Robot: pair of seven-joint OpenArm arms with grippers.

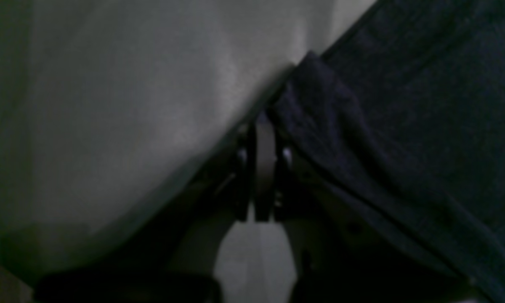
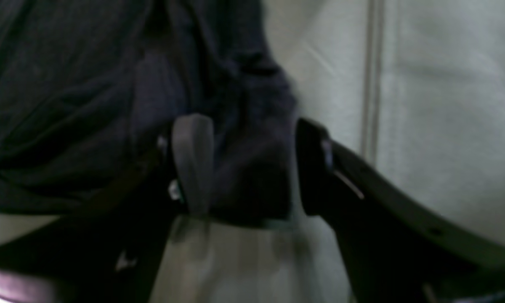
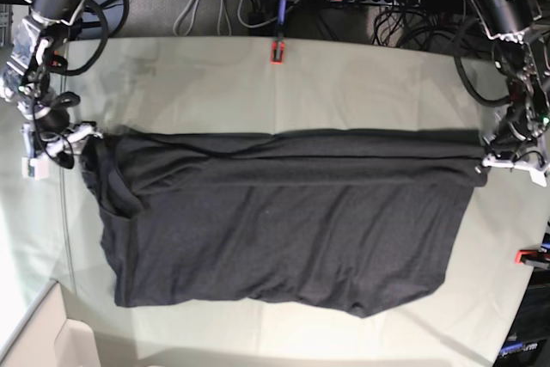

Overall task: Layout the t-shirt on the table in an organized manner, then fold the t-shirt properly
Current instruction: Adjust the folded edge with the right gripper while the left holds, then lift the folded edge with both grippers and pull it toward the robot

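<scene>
Fold laid flat — left gripper [image 1: 263, 126] clamping the t-shirt [image 3: 284, 212] corner, right gripper [image 2: 244, 168] standing open around cloth; next — closing the right.

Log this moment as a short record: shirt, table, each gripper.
shirt: t-shirt lies spread dark side up, folded edge along the far side
table: table covered in pale cloth
left gripper: left gripper shut on the shirt's corner
right gripper: right gripper open, jaws apart around a bunched shirt corner
</scene>
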